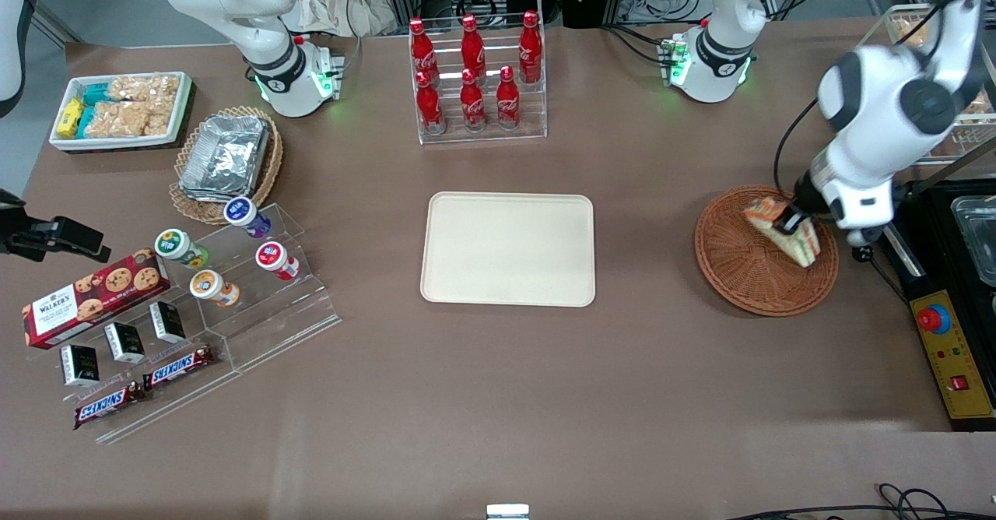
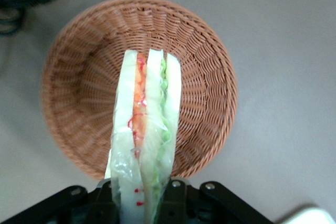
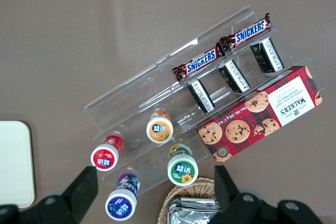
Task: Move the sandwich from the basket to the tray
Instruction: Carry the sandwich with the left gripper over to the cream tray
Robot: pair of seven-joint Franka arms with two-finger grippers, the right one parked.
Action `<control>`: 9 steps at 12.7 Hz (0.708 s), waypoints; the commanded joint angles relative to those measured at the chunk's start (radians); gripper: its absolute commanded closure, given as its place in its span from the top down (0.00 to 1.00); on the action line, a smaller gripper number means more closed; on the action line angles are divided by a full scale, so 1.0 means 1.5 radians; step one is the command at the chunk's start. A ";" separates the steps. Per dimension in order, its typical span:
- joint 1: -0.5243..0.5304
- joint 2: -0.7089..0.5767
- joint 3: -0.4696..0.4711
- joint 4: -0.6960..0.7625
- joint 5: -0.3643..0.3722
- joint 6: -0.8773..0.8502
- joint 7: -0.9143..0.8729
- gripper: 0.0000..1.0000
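While over basket (image 1: 766, 251), gripper (image 1: 795, 220) clamps sandwich (image 2: 144, 135), seemingly lifted clear.

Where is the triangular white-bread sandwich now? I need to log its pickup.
Triangular white-bread sandwich is clamped in the gripper just above the round reddish-brown wicker basket, toward the working arm's end of the table.

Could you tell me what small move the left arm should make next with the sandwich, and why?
Probably a short lift straight up. The claw is shut on the sandwich, which hangs over the basket, so it should rise above the rim before heading toward the tray, which holds nothing yet.
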 commanded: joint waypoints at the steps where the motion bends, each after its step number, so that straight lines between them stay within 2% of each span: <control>1: 0.000 0.012 -0.036 0.199 0.005 -0.246 0.065 0.00; 3: 0.000 0.033 -0.093 0.320 0.001 -0.370 0.074 0.00; 4: 0.000 0.038 -0.131 0.345 0.000 -0.395 0.072 0.00; 7: 0.005 0.058 -0.259 0.352 -0.007 -0.382 0.066 0.00; 9: -0.001 0.095 -0.302 0.349 -0.012 -0.321 0.062 0.00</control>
